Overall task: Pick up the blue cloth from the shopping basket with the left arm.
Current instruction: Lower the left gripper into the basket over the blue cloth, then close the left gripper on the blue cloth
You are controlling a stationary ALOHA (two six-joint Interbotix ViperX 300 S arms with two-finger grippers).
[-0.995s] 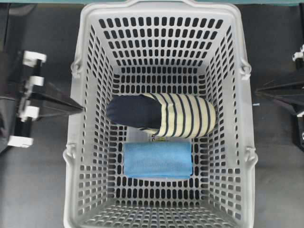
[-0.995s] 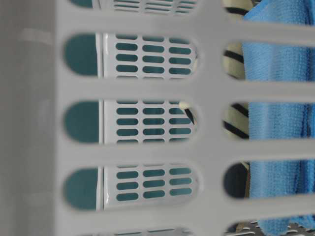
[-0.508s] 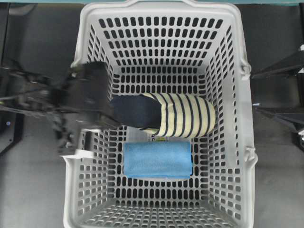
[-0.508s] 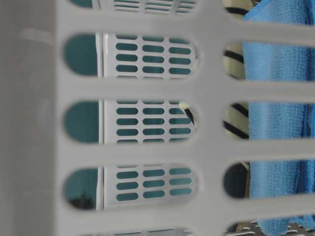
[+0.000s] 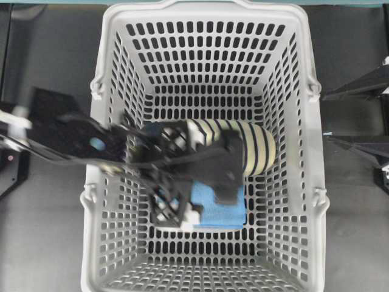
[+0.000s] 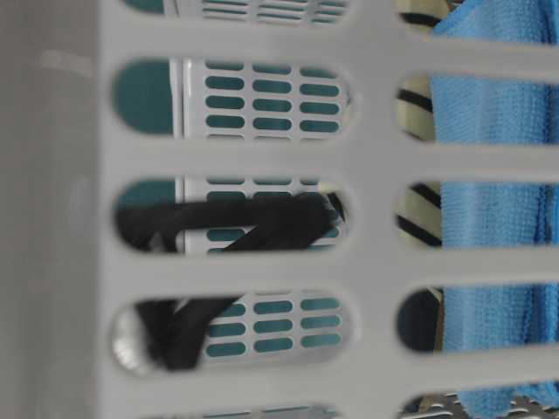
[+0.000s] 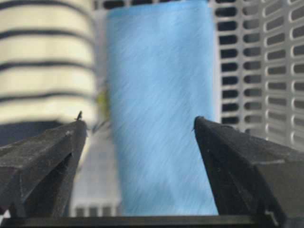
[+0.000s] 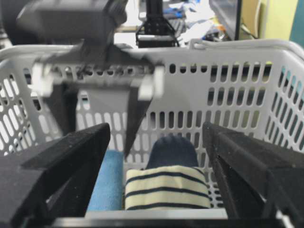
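Observation:
The blue cloth (image 5: 222, 212) lies folded on the floor of the shopping basket (image 5: 109, 73), just in front of a striped slipper. My left gripper (image 5: 175, 177) hangs over the cloth's left end, blurred with motion, jaws open and empty. In the left wrist view the cloth (image 7: 161, 95) fills the gap of the left gripper (image 7: 137, 121), still below it. The table-level view shows the cloth (image 6: 498, 244) and a black finger (image 6: 244, 218) through the wall slots. My right gripper (image 5: 325, 117) is open outside the basket's right wall.
A cream slipper (image 5: 255, 146) with navy stripes lies across the basket's middle, just beyond the cloth's far edge; it also shows in the left wrist view (image 7: 45, 71) and the right wrist view (image 8: 166, 187). The basket walls stand high around the left arm.
The left arm has swung from outside the basket's left wall into the basket, over the slipper and cloth. The right gripper's fingers have spread apart. Cloth and slipper have not moved.

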